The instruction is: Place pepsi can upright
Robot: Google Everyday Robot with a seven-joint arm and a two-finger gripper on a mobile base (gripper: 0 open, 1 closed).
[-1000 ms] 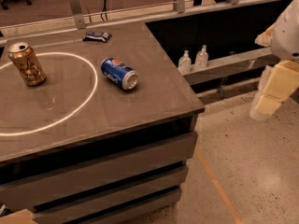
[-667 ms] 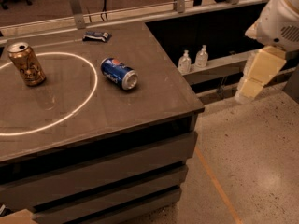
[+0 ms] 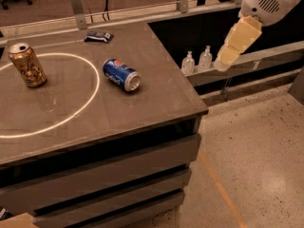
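Glossy blue metal pepsi can [image 3: 121, 74] with bare silver end, shiny metallic gold can [image 3: 27, 64], matt grey-brown surface [image 3: 142, 103], speckled polished floor [image 3: 266, 151], smooth cream plastic gripper [image 3: 230, 51] at upper right

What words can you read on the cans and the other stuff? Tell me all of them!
"pepsi": white letters on the pepsi can, which lies on its side on the table.
Gold can: print too blurred to read.
Dark blue packet: print too small to read.
Two bottles on the ledge: labels too small to read.
Gripper, up at the right beyond the table: no writing seen.
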